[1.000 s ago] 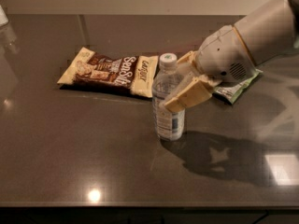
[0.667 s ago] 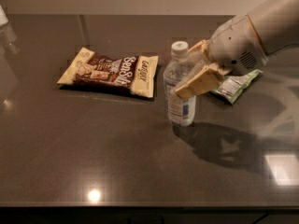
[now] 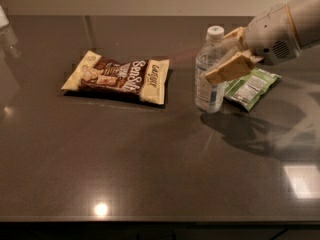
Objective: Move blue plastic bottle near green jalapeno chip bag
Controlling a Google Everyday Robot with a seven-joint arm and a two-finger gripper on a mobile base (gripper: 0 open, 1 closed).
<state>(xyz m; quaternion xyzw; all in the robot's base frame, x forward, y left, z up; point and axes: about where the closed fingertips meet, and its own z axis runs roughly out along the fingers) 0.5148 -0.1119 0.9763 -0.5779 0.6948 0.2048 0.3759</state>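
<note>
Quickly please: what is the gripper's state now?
Gripper: closed on the blue plastic bottle, at the table's right, beside the green jalapeno chip bag.

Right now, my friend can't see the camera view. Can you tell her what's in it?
The robot's gripper is closed around an upright blue plastic bottle, right beside the green jalapeno chip bag on a dark table. A bigger cream-and-brown snack bag lies flat farther left in the picture.
</note>
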